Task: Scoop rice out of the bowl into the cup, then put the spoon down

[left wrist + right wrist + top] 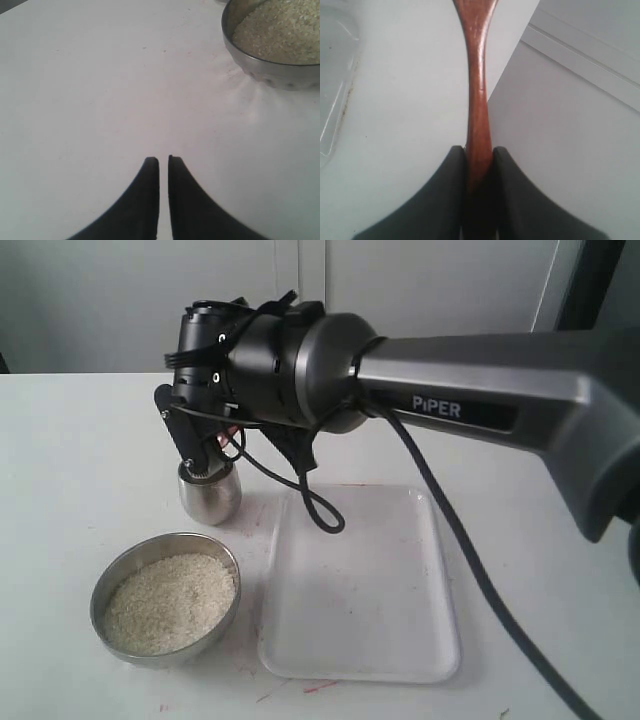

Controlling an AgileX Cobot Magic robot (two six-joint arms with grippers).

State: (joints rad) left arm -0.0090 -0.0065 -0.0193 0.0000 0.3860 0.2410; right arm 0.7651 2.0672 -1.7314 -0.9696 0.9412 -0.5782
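Observation:
The steel bowl [228, 570] stands near the table's front left, filled with off-white rice [170, 605]. Just behind it is the small steel cup [212, 500]. My right arm's wrist [260, 365] reaches across from the right and hangs right over the cup, hiding its mouth. My right gripper [479, 150] is shut on the slim handle of the reddish-brown wooden spoon [477, 75]; the spoon's oval end is out of frame. My left gripper [163, 160] is slightly open and empty, low over bare table, with the bowl [280, 77] and rice [282, 30] ahead of it to one side.
A clear shallow plastic tray [360, 585] lies right of the bowl and cup; its corner [335, 60] shows in the right wrist view. A black cable [470, 570] hangs from the right arm across the tray. The table's far edge meets a pale wall.

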